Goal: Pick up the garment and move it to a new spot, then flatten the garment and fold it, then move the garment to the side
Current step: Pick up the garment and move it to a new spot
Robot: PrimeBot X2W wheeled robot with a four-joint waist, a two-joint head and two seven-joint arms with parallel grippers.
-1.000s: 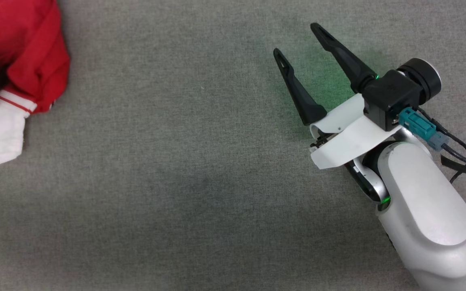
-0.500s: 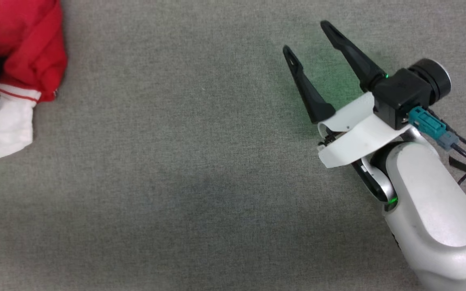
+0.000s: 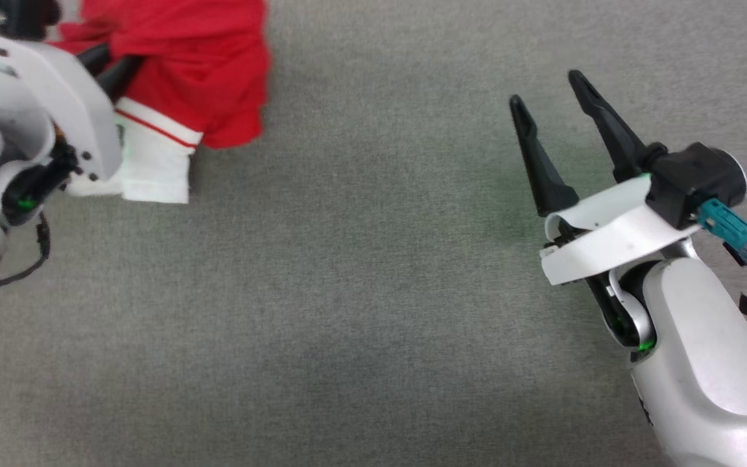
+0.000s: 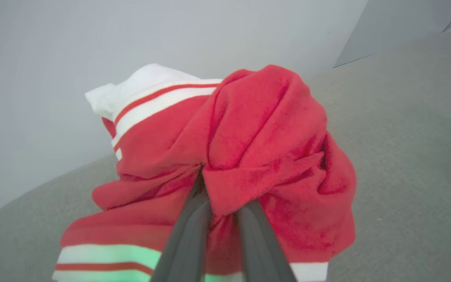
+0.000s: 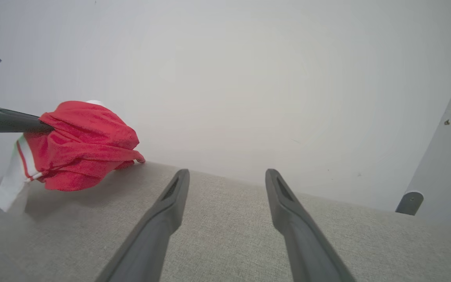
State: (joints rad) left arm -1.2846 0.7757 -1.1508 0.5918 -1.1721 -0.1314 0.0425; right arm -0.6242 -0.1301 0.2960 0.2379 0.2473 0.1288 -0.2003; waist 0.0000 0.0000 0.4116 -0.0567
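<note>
Grey woven surface (image 3: 347,292) meets a plain pale wall (image 5: 249,78).

The garment (image 3: 198,84) hangs bunched from the left gripper above the left of the counter (image 3: 347,292). The left gripper (image 3: 111,65) reaches into it from its left side, fingers pinched on a fold. The right gripper (image 3: 545,91) is well apart over the counter's right side, fingers spread and pointing away from the robot, and a wall (image 5: 249,78) stands behind the counter's far edge.

Overhead, low wrist views; shared garment (image 3: 205,78)
</note>
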